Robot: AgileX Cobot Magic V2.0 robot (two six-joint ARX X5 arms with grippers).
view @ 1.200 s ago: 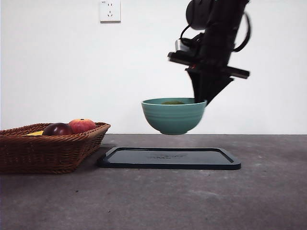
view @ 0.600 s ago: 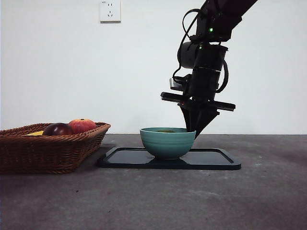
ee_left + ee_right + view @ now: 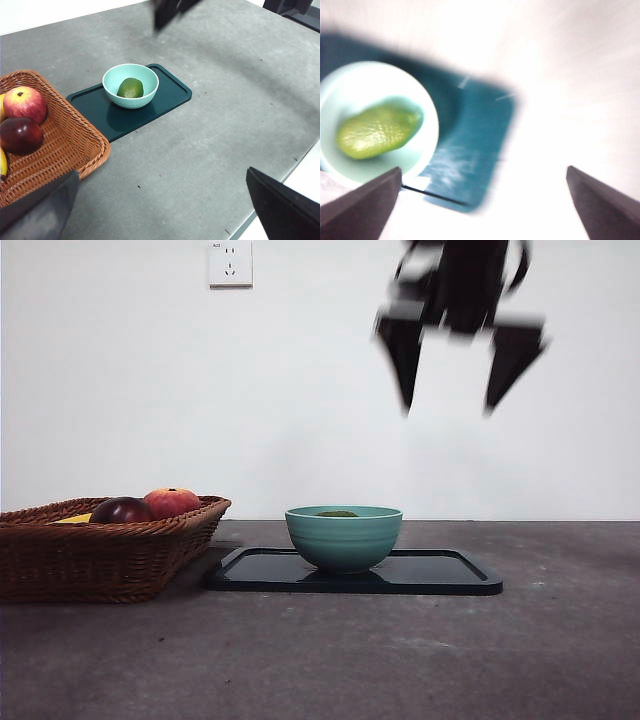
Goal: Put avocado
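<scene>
The avocado (image 3: 130,87) lies in a teal bowl (image 3: 343,537) that stands on a dark tray (image 3: 440,575). In the front view only its top (image 3: 337,513) shows above the rim. It shows green and blurred in the right wrist view (image 3: 377,131), inside the bowl (image 3: 425,105). My right gripper (image 3: 462,365) is open and empty, high above the bowl and a little to its right, blurred by motion. My left gripper (image 3: 160,205) is open and empty, high above the table's near side.
A wicker basket (image 3: 100,550) stands left of the tray with a red-orange fruit (image 3: 171,502), a dark maroon fruit (image 3: 121,510) and a bit of yellow fruit. The tray also shows in the left wrist view (image 3: 165,97), as does the basket (image 3: 65,145).
The right gripper set the bowl down on the tray, let go of it, opened its jaws and rose well above it. The bowl now stands free.
</scene>
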